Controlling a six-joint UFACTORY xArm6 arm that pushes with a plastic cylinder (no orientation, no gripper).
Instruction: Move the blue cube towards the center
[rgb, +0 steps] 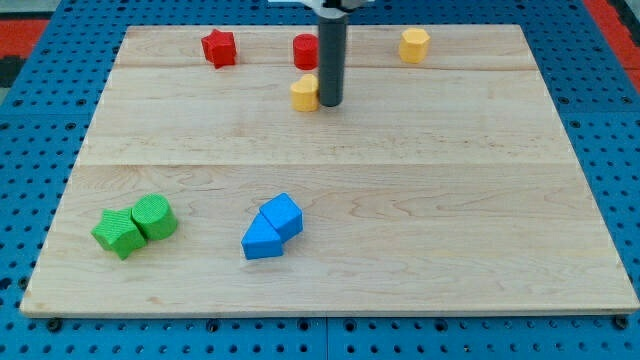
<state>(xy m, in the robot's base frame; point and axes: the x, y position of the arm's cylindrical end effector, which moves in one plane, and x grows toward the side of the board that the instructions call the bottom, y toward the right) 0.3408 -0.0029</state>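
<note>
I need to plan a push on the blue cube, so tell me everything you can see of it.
The blue cube is a small, solid-looking block of matte blue, lying on the wooden board toward the view's bottom, a little left of the middle. It sits turned at an angle to the board's edges. Its lower-left side touches a second blue block, wedge-like in shape. My tip is far off toward the view's top, beside a yellow block.

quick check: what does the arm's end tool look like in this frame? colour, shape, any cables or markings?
Only the end tool shows: a straight dark grey, nearly black cylindrical rod, smooth and matte, ending in my tip with a flat blunt end. At the view's top it meets a darker mount beside a white part, both cropped. No cables, labels or markings are visible. The rest of the arm is out of frame.
</note>
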